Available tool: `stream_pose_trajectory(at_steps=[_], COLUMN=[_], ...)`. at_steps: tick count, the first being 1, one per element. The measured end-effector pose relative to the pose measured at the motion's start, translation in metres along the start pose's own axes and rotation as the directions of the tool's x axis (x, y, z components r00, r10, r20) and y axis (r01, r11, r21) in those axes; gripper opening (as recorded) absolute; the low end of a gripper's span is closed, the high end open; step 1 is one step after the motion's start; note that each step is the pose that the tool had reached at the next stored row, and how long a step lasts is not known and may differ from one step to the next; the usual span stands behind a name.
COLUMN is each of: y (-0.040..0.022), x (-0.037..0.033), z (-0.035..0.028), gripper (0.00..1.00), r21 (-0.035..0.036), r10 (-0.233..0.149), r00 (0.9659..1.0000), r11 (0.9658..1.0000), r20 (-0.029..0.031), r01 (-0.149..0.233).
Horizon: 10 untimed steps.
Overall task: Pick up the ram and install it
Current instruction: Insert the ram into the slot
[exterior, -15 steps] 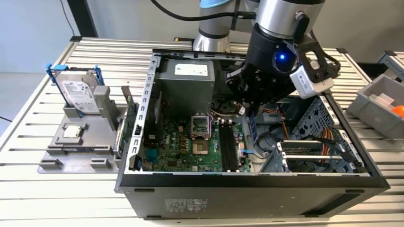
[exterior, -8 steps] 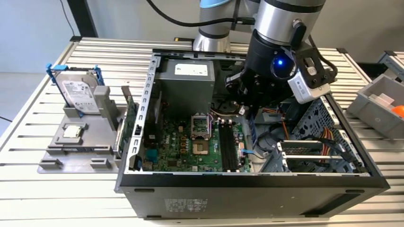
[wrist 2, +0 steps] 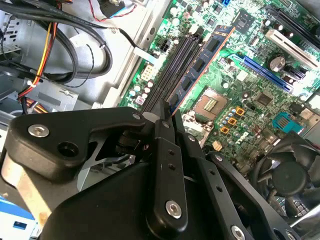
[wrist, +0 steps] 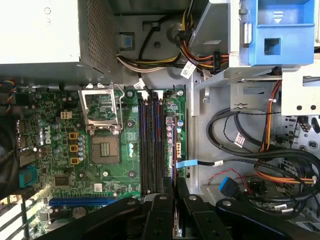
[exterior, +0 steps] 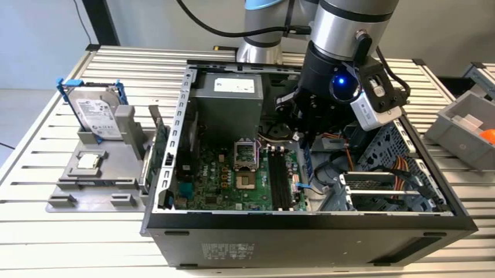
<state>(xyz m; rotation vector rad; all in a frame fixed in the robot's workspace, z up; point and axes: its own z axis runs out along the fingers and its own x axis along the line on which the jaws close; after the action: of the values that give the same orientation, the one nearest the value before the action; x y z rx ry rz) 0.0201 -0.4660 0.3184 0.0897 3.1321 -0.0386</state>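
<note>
Second wrist view: ram (wrist 2: 202, 62) squeezed tight in gripper (wrist 2: 167, 109), near end hidden by fingers (wrist 2: 165, 150).
Slots (wrist: 151, 145): just below gripper, ram right above them.
Exterior view: ram hard to make out under gripper.

The claw (exterior: 313, 124) is lowered inside the open computer case (exterior: 309, 223), above the motherboard (exterior: 232, 179). A hard drive (exterior: 101, 116) is stood on a grey holder (exterior: 97, 185) at the exterior view's left.

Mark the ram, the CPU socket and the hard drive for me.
ram (wrist 2: 200, 65), second wrist view, middle of its blue face.
CPU socket (wrist: 103, 150), first wrist view, centre of the socket.
hard drive (exterior: 99, 116), exterior view, its silver label face.
</note>
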Motion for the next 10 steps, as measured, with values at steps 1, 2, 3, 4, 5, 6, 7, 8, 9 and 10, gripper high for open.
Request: stream_pose_trajectory(at_steps=[1, 2, 3, 4, 5, 6, 7, 8, 9, 10], y=[0.0000, 0.0000, 0.0000, 0.0001, 0.0001, 0.0000, 0.0001, 0.0001, 0.0002, 0.0002], x=[0.0000, 0.0000, 0.0000, 0.0000, 0.0000, 0.0000, 0.0000, 0.0000, 0.0000, 0.0000], z=[0.0000, 0.0000, 0.0002, 0.0006, 0.0012, 0.0019, 0.0031, 0.0043, 0.0053, 0.0064], gripper=[0.00, 0.00, 0.00, 0.00, 0.00, 0.00, 0.00, 0.00, 0.00, 0.00], r21=[0.0001, 0.0000, -0.0001, -0.0004, -0.0005, -0.0002, -0.0001, -0.0003, -0.0002, -0.0001], r10=[0.000, 0.000, 0.000, 0.000, 0.000, 0.000, 0.000, 0.000, 0.000, 0.000], r00=[1.0000, 1.0000, 1.0000, 1.0000, 1.0000, 1.0000, 1.0000, 1.0000, 1.0000, 1.0000], r11=[1.0000, 1.0000, 1.0000, 1.0000, 1.0000, 1.0000, 1.0000, 1.0000, 1.0000, 1.0000], r20=[0.0000, 0.0000, 0.0000, 0.0001, 0.0001, 0.0000, 0.0001, 0.0001, 0.0001, 0.0001], r01=[0.000, 0.000, 0.000, 0.000, 0.000, 0.000, 0.000, 0.000, 0.000, 0.000])
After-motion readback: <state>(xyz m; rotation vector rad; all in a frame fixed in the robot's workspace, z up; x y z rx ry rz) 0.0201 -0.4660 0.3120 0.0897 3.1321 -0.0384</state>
